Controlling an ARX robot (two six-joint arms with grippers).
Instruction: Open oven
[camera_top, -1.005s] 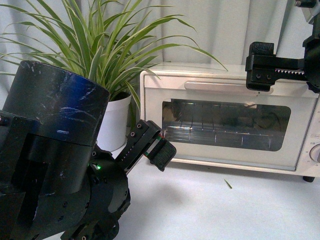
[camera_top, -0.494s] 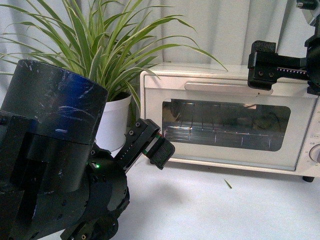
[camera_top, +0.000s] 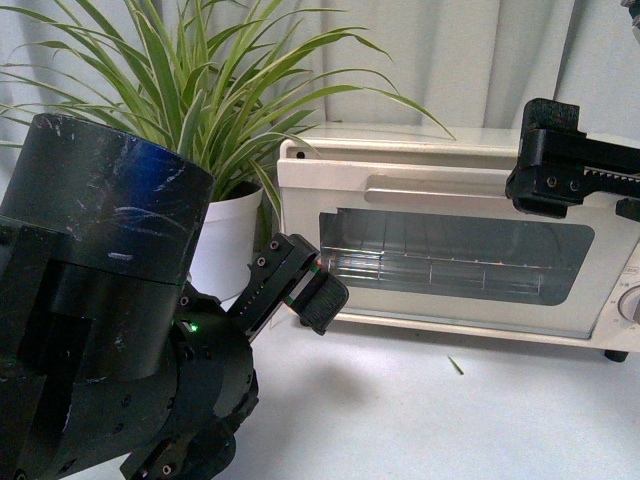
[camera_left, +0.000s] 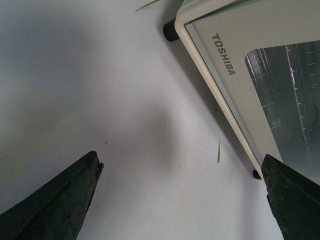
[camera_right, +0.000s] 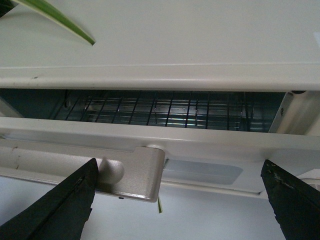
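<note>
Your oven (camera_top: 400, 140) sits at the back right of the white table (camera_top: 420, 420), beside a potted spider plant (camera_top: 200, 90). Its door (camera_top: 450, 315) is cracked at the top and tilted out a little (wire rack (camera_right: 160, 107) shows through the gap). Your right gripper (camera_right: 178, 170) is spread wide at the right end of the silver handle (camera_top: 440, 187), clamping nothing; can't tell if it touches. Your left gripper (camera_left: 180, 160) is also wide and empty, low by the oven's front left corner.
</note>
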